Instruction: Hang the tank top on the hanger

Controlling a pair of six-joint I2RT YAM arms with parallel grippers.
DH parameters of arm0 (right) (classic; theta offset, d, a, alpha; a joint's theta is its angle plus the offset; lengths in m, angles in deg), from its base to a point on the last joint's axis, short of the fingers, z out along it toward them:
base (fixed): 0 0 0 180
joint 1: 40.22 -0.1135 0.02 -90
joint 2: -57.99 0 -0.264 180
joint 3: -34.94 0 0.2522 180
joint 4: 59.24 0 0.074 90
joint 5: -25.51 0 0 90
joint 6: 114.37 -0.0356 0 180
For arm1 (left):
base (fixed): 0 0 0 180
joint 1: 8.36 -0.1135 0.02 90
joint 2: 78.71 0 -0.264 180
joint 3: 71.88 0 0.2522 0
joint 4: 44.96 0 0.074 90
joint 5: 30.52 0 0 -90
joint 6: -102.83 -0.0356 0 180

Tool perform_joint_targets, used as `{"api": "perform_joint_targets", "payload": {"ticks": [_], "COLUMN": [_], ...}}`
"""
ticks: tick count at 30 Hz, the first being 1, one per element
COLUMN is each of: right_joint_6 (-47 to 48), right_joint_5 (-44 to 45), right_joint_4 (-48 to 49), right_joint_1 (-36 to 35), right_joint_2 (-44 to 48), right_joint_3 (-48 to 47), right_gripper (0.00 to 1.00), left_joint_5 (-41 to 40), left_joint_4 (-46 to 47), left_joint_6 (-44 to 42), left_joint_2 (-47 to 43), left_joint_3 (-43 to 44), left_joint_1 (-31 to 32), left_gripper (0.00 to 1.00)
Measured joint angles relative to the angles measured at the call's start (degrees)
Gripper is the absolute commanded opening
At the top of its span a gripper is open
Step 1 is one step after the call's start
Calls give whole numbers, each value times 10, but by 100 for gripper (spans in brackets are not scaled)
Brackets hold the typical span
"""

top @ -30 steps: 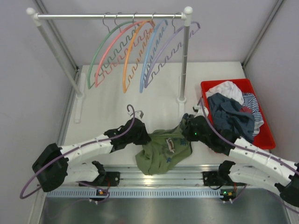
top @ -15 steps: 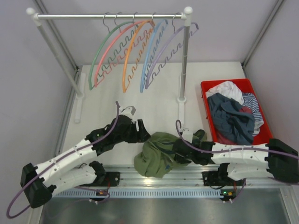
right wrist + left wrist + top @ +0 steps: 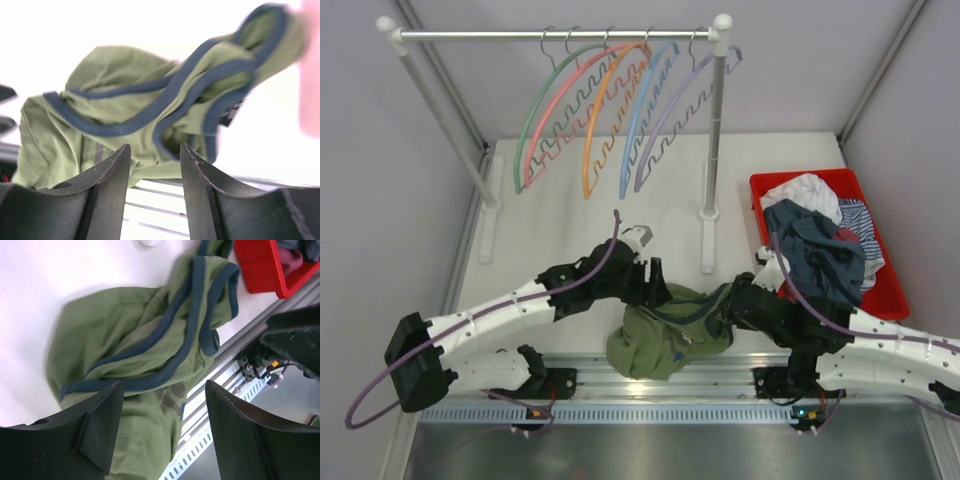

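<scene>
We see a white counter [image 3: 550, 230] with a clothes rack [image 3: 560, 35] standing along its far side. The left arm [image 3: 490, 325] and right arm [image 3: 880, 345] reach in from the near edge and meet toward the middle. A red bin [image 3: 756, 195] sits at the right of the counter, holding a white cloth [image 3: 805, 190], a dark blue garment [image 3: 815, 250] and a striped piece. The tank top [image 3: 665, 335] lies crumpled on the counter between the two arms, at the near edge, its lower part draped over the metal rail [image 3: 720, 375] that runs along the front. Its navy trim snakes across the olive folds. The hanger [image 3: 535, 120] hangs by its hook at the left end of the row on the rack, beside a pink hanger [image 3: 552, 110], then orange, blue and lilac ones. From the left wrist we find the left fingers [image 3: 100, 430] spread wide above the shirt, grasping nothing. From the right wrist the right fingers [image 3: 107, 185] stand parted with a narrower gap, and the shirt shows beyond them, ungrasped.
</scene>
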Motion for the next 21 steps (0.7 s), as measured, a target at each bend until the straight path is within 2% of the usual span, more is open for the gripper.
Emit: {"api": "perform_joint_targets", "payload": {"ticks": [5, 10, 16, 21], "right_joint_6": [-24, -19, -6, 3], "right_joint_5": [59, 92, 104, 104], "right_joint_4": [-88, -127, -143, -151], "right_joint_1": [15, 29, 34, 34], "right_joint_2": [44, 47, 50, 59], "right_joint_3": [-33, -67, -82, -82], "right_gripper": [41, 39, 38, 38], "left_joint_5": [-3, -10, -17, -2], "left_joint_4": [59, 117, 139, 139], "left_joint_6": [-20, -52, -103, -126], "left_joint_2": [87, 207, 352, 412], "left_joint_3": [50, 126, 214, 238], "left_joint_1": [56, 91, 93, 78], "left_gripper": [70, 66, 60, 58]}}
